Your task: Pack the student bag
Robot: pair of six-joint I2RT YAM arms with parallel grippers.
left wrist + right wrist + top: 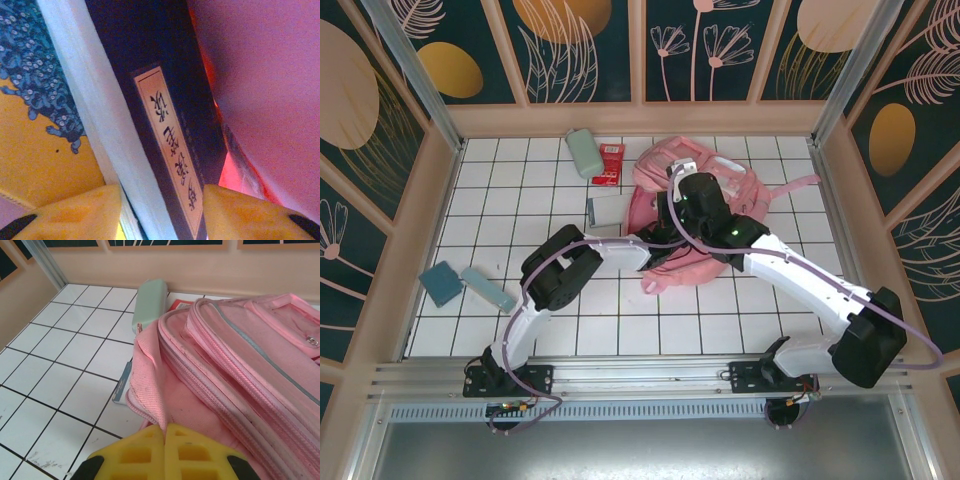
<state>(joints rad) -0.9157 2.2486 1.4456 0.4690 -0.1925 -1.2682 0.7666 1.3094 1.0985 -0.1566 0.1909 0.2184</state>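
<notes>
The student bag (655, 175) (240, 355) lies near the tiled table's (520, 200) far edge, right of centre. The right gripper (165, 432) is pressed together on a fold of its pink fabric. The left gripper's (162, 192) fingers stand spread either side of a dark book (170, 100); I cannot tell if they grip it. A green pencil case (583, 152) lies left of the bag.

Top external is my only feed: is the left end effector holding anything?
Observer: On the left wrist view, a book sits between the fingers of the left end effector, with pink bag fabric right beside it. I can't tell whether they are clamping it.
Operator: Which way is the book turned?
Observer: Its dark side, bearing a pale lettered label, faces the camera.
Operator: And the right end effector?
Observer: The right end effector is shut and appears to pinch the bag's fabric edge.
</notes>
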